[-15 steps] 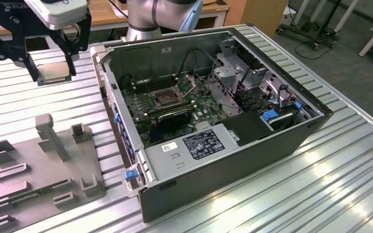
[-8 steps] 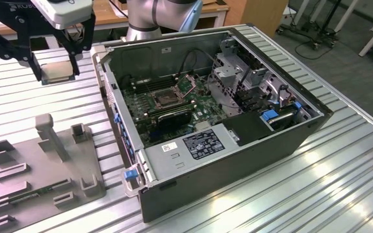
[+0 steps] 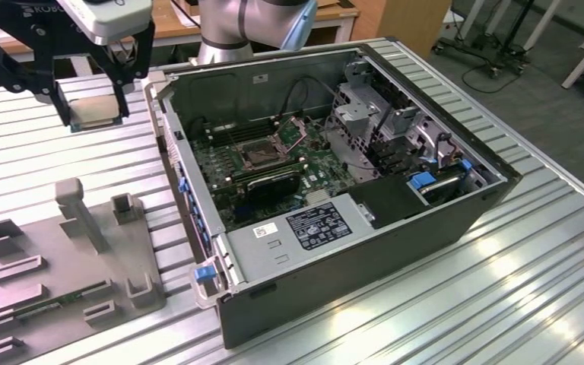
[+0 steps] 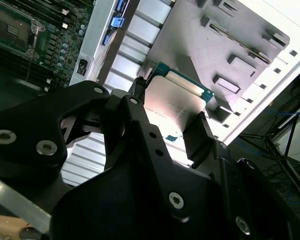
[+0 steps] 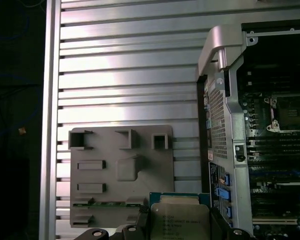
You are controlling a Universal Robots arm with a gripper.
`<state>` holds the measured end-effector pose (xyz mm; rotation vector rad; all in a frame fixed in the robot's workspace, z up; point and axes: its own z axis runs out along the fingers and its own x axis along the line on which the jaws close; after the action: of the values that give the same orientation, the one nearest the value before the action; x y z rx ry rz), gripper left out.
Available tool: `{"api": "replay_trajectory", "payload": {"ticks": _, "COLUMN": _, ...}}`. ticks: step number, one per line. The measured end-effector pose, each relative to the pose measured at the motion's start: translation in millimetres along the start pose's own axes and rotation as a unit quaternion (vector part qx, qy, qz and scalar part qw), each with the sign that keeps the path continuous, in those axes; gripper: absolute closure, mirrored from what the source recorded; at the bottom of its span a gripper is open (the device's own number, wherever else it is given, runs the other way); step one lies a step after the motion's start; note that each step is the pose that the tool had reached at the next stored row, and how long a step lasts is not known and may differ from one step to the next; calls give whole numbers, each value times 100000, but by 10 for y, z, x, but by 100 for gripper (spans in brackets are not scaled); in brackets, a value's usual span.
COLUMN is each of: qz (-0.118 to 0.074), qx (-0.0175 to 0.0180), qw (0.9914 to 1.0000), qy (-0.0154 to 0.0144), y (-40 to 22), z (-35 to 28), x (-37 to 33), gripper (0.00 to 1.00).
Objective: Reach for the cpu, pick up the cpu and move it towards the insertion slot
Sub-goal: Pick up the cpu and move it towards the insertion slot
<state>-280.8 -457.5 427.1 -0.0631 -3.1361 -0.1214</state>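
The cpu (image 3: 95, 112) is held clamped between the jaws, raised above the ribbed desk (image 3: 535, 289) at the exterior view's far left. The insertion slot (image 3: 261, 156) is seen on the green board inside the open computer case (image 3: 373, 251), well apart from the cpu. A grey tray (image 3: 69, 274) lies nearer on the desk.

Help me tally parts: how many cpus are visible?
1. The cpu sits in the gripper, above the table beside the computer case; the insertion slot looks empty.

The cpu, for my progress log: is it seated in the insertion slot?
No, the claw holds the cpu over the table, outside the case; the insertion slot is empty.
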Motion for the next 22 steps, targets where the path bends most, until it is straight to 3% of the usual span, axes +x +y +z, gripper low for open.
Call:
{"api": "replay_trajectory", "payload": {"ticks": 9, "qz": -5, "qx": -2, "qw": 100000, "qy": 1, "y": 1, "z": 0, "x": -14, "gripper": 46}}
{"api": "replay_trajectory", "payload": {"ticks": 22, "qz": -3, "qx": 0, "qw": 100000, "qy": 0, "y": 5, "z": 0, "x": -134, "gripper": 46}}
